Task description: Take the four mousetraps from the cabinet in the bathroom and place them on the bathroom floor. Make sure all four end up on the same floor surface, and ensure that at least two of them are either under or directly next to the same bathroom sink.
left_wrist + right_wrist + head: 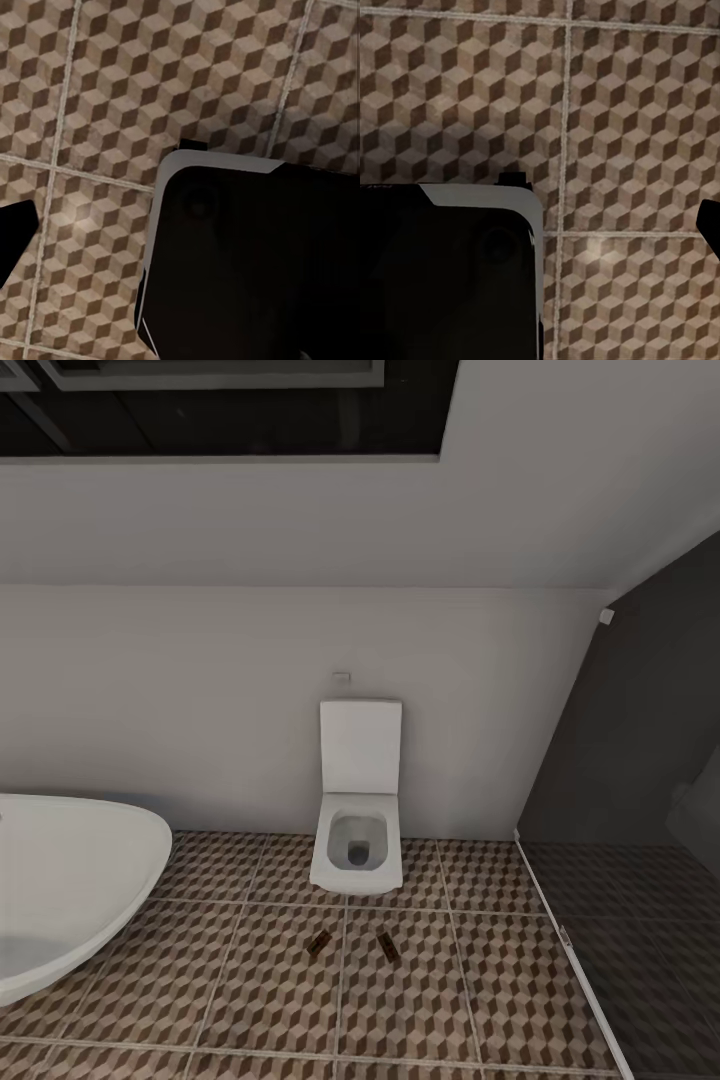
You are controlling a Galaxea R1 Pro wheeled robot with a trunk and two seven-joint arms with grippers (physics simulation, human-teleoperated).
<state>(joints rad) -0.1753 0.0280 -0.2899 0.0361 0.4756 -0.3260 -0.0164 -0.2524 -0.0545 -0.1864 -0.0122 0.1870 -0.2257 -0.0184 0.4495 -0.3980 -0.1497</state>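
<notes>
In the head view, a white oval bathtub (70, 890) fills the lower left, its rim curving over the bathroom floor (250, 990) of cube-patterned tiles. Right of it a white toilet (358, 820) stands against the pale wall, lid raised, with a small flush plate (342, 677) above it. On the tiles just in front of the toilet lie two mousetraps, one (321, 942) to the left and one (387, 944) to the right, near each other but apart, both flat on the floor. Further right a glass screen (600, 920) closes off a darker shower area.

Neither the sink nor the cabinet can be placed from these pictures. Both wrist views look down on the same tile pattern, with a dark body of the robot (247, 262) in front; whether the fingers of either gripper are apart or together cannot be told.

The traps are likely light, stiff little boards that would slide on smooth tile. Their thinness probably makes a grasp across the narrow edges safest, clear of the wire parts.
</notes>
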